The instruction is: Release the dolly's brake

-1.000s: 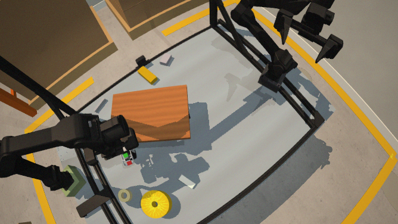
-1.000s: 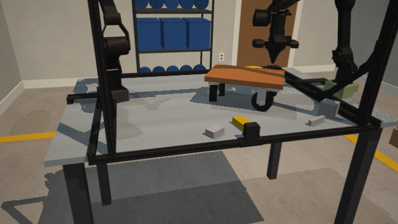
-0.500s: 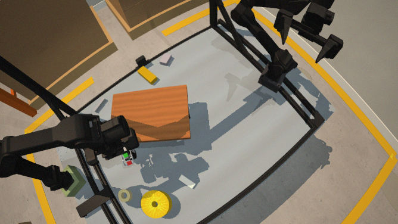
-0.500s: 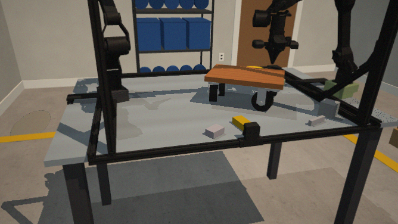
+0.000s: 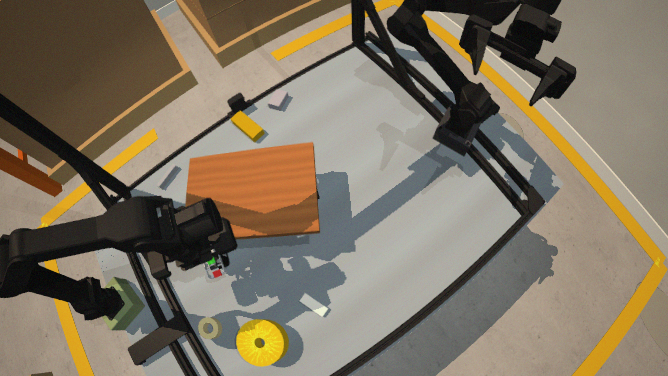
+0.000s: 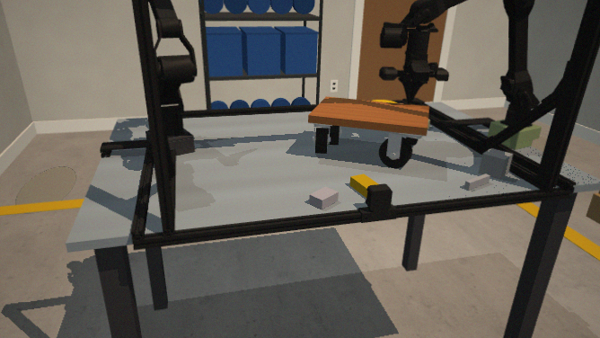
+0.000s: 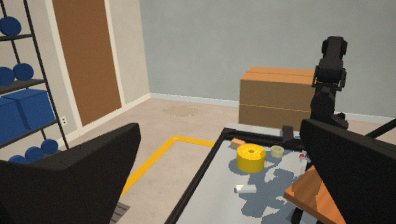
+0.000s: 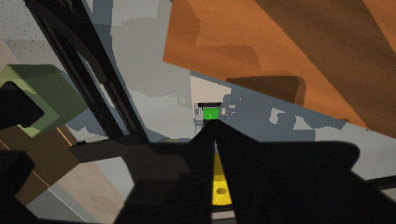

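The dolly point(image 5: 255, 187) has an orange wooden deck and stands on black casters on the grey table; it also shows in the exterior view point(image 6: 370, 116). The brake pedal sticks out at its front corner, with a green end point(image 5: 212, 261) and a red end point(image 5: 217, 273). My right gripper point(image 5: 216, 256) is shut and empty, its tips pointing down right over the green end point(image 8: 210, 114), close above or touching it; I cannot tell which. My left gripper point(image 5: 505, 70) is open and empty, held high beyond the table's far edge, its fingers framing the left wrist view point(image 7: 220, 165).
A yellow disc point(image 5: 262, 342), a tape roll point(image 5: 209, 327) and a white block point(image 5: 314, 305) lie near the front edge. A yellow block point(image 5: 247, 125), a pale block point(image 5: 278, 99) and a grey bar point(image 5: 170, 177) lie behind the dolly. A black frame rims the table.
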You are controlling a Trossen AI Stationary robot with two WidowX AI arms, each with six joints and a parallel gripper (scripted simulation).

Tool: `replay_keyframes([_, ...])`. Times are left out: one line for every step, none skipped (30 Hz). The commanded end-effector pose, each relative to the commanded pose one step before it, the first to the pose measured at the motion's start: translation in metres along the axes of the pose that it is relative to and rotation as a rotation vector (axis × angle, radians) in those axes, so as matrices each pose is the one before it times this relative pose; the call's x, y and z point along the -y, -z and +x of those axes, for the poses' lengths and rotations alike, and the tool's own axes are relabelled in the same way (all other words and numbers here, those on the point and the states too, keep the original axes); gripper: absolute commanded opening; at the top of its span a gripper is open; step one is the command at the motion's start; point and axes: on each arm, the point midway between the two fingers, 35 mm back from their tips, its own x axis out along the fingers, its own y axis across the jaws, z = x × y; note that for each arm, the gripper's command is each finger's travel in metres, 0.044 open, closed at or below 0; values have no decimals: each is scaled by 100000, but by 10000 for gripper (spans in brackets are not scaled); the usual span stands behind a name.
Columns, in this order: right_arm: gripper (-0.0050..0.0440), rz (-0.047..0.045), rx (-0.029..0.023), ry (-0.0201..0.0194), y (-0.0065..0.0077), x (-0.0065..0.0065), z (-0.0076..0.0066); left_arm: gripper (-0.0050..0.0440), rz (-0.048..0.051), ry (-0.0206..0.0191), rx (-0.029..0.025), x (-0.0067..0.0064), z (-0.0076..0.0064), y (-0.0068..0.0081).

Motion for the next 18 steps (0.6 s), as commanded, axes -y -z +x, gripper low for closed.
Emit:
replay_keyframes([0, -245, -121, -537, 56, -120, 736, 440, 72, 454, 23, 111, -7, -56])
replay_keyframes([0, 0, 0, 0, 0, -1, 25, 440, 0, 0, 0, 0, 0, 0])
replay_keyframes([0, 0, 0, 0, -1, 1, 11, 440, 0, 0, 0, 0, 0, 0])
replay_keyframes([0, 0, 0, 0, -2, 1, 22, 440, 0, 0, 0, 0, 0, 0])
replay_keyframes([0, 0, 0, 0, -2, 2, 32, 440, 0, 0, 0, 0, 0, 0])
replay_keyframes([0, 0, 0, 0, -3, 3, 43, 440, 0, 0, 0, 0, 0, 0])
replay_keyframes([0, 0, 0, 0, 0, 0, 0, 440, 0, 0, 0, 0, 0, 0])
replay_keyframes([0, 0, 0, 0, 0, 0, 0, 440, 0, 0, 0, 0, 0, 0])
replay_keyframes([0, 0, 0, 0, -4, 3, 54, 440, 0, 0, 0, 0, 0, 0])
replay_keyframes([0, 0, 0, 0, -4, 3, 62, 440, 0, 0, 0, 0, 0, 0])
replay_keyframes([0, 0, 0, 0, -5, 3, 65, 440, 0, 0, 0, 0, 0, 0])
replay_keyframes([0, 0, 0, 0, -5, 3, 66, 440, 0, 0, 0, 0, 0, 0])
replay_keyframes([0, 0, 0, 0, -5, 3, 66, 440, 0, 0, 0, 0, 0, 0])
replay_keyframes([0, 0, 0, 0, -5, 3, 66, 440, 0, 0, 0, 0, 0, 0])
replay_keyframes([0, 0, 0, 0, -5, 3, 66, 440, 0, 0, 0, 0, 0, 0])
replay_keyframes([0, 0, 0, 0, -5, 3, 66, 440, 0, 0, 0, 0, 0, 0])
replay_keyframes([0, 0, 0, 0, -5, 3, 66, 440, 0, 0, 0, 0, 0, 0])
replay_keyframes([0, 0, 0, 0, -5, 2, 66, 440, 0, 0, 0, 0, 0, 0])
